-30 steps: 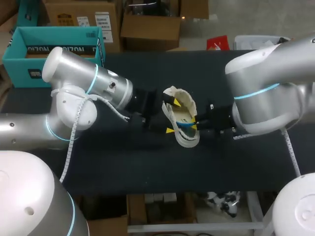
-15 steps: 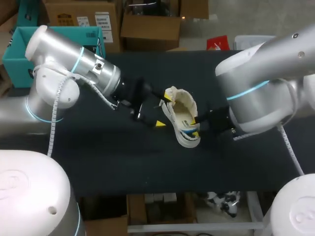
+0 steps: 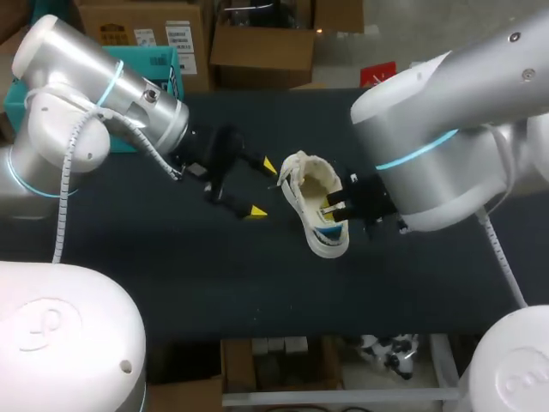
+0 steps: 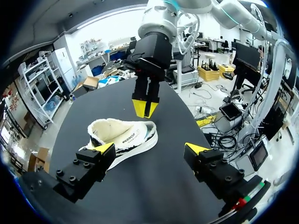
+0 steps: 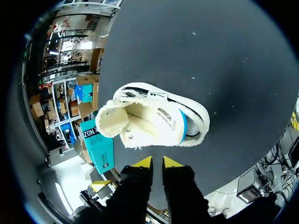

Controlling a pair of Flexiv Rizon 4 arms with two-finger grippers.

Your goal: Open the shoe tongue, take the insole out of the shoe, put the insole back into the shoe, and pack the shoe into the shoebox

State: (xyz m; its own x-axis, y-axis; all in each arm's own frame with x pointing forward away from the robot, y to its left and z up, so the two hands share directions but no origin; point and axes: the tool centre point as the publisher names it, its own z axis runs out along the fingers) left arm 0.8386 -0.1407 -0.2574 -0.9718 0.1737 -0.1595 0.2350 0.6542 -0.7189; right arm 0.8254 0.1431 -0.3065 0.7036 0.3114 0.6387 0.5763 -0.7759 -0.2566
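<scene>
Left gripper (image 3: 262,187) withdrew, spread wide; right gripper (image 5: 157,162) closed empty beside shoe (image 3: 316,202)

The left gripper (image 4: 150,149) stands with its yellow-tipped fingers spread wide and nothing between them. Ahead of it a white shoe (image 4: 122,137) lies on the dark table (image 4: 154,186), well in from the edges. Just beyond the shoe, the right gripper (image 4: 145,108) points down with its tips close together.

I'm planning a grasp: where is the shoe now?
The shoe lies mid-table in the head view, between the open left pincer on its left and the right pincer close on its right.
</scene>
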